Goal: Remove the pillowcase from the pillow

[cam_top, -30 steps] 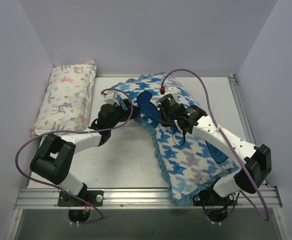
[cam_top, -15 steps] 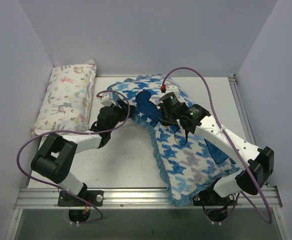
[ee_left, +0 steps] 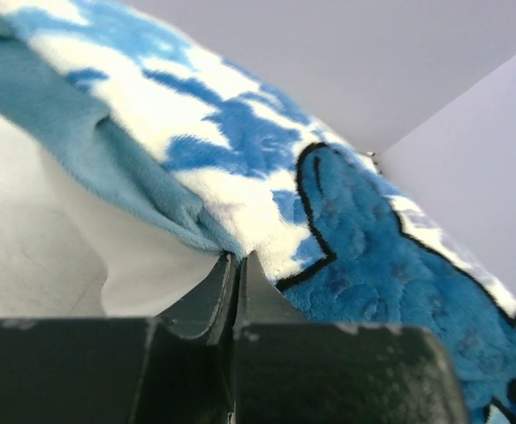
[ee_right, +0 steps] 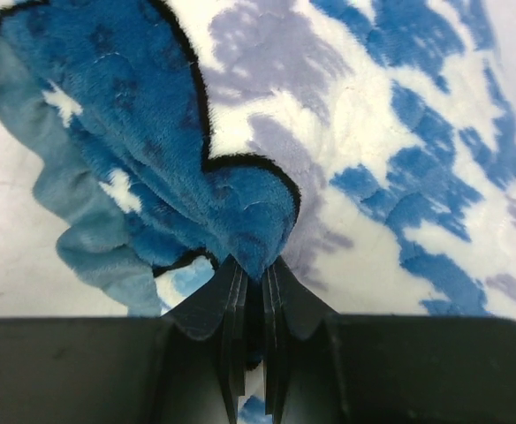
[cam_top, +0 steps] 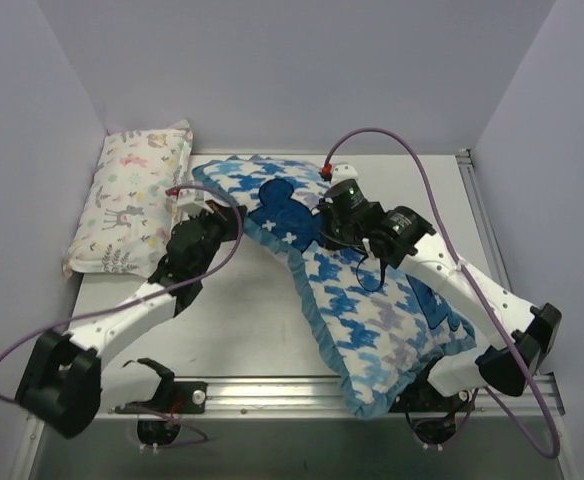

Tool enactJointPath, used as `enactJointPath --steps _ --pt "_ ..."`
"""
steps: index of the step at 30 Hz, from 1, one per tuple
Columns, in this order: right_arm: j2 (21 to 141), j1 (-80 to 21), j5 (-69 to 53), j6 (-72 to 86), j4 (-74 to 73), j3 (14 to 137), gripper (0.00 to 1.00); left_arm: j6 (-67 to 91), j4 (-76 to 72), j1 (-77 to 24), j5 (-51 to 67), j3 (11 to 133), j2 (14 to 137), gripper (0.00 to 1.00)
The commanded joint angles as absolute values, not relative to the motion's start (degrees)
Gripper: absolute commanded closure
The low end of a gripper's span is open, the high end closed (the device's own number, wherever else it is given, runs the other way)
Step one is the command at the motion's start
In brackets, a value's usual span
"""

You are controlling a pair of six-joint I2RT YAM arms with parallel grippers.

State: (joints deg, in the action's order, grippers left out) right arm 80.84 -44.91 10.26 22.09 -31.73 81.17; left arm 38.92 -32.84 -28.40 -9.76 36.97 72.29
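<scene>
While pillowcase [cam_top: 372,310] sprawls over table [cam_top: 242,320], left gripper [ee_left: 237,258], right gripper [ee_right: 254,265] jaws clamp its fabric.

The pillowcase [cam_top: 362,320] is blue-and-white houndstooth with dark blue shapes and teal ruffle; the side pillow [cam_top: 137,195] is white with pastel animals.

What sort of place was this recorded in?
Probably a lab robot workcell, not a home: plain pale-lilac partition walls box in a white tabletop, and an aluminium mounting rail runs along its near edge.
</scene>
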Motion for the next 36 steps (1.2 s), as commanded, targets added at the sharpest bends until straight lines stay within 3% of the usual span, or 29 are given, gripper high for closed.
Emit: enactJointPath --steps 1,4,8,12,16,19,24,25,28,31,36 --pt "74.9 -46.67 6.87 19.78 -30.75 86.48 1.0 32.01 -26.74 -30.93 -15.2 37.44 58.94 1.0" --pt "71.29 -49.3 3.35 19.6 -31.9 88.06 1.0 24.45 -17.17 -38.47 -21.69 40.94 49.24 1.0" --pt "68.91 -48.01 -2.8 19.77 -32.6 91.13 1.0 18.73 -6.79 -50.15 -30.04 51.9 45.35 1.0" --pt "75.9 -30.48 -17.96 23.11 -31.3 92.99 1.0 15.03 -3.26 -54.31 -35.32 60.87 55.41 1.0" --pt "89.44 -19.71 -19.33 23.64 -30.23 99.82 1.0 21.78 7.02 -54.23 -41.99 72.05 68.27 1.0" --pt "101.4 -15.75 -21.09 25.84 -31.02 108.17 0.91 26.97 13.69 -52.48 -44.29 79.61 77.5 0.99" --pt "110.91 -14.59 -19.6 26.45 -32.69 114.78 0.7 36.72 19.6 -43.96 -32.9 82.36 87.0 1.0" --pt "111.18 -14.68 -17.86 26.63 -32.7 116.0 0.65 37.78 19.34 -42.38 -30.78 81.05 87.71 1.0" --pt "111.01 -15.03 -15.92 26.63 -32.96 119.42 0.36 39.55 17.93 -39.03 -26.38 79.81 90.87 1.0" --pt "109.25 -15.99 -11.7 25.93 -33.22 122.16 0.21 40.25 17.93 -36.92 -22.86 80.33 94.65 1.0" --pt "103.64 -21.25 -1.96 21.1 -33.22 123.23 0.11 43.33 16.79 -34.89 -17.32 78.76 98.26 0.99"
